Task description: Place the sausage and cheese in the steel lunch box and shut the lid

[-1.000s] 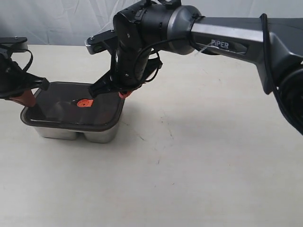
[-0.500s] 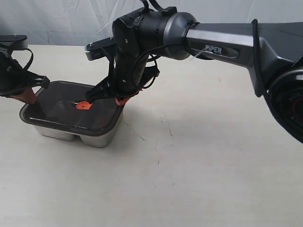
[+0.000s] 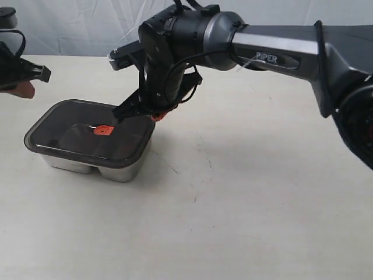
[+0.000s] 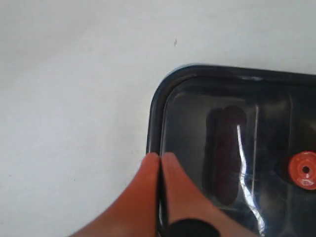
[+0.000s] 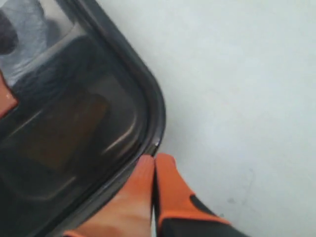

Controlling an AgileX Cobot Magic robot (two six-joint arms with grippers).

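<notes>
Exterior view: right arm [image 3: 274, 53] low beside lid [image 3: 70, 135]

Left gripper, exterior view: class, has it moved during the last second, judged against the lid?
Yes. The left gripper has lifted up and leftward, clear of the left edge of the lid.

Pale scuffed table [image 3: 245, 204]; steel lunch box [image 3: 116, 169] standing on it, left side.
</notes>
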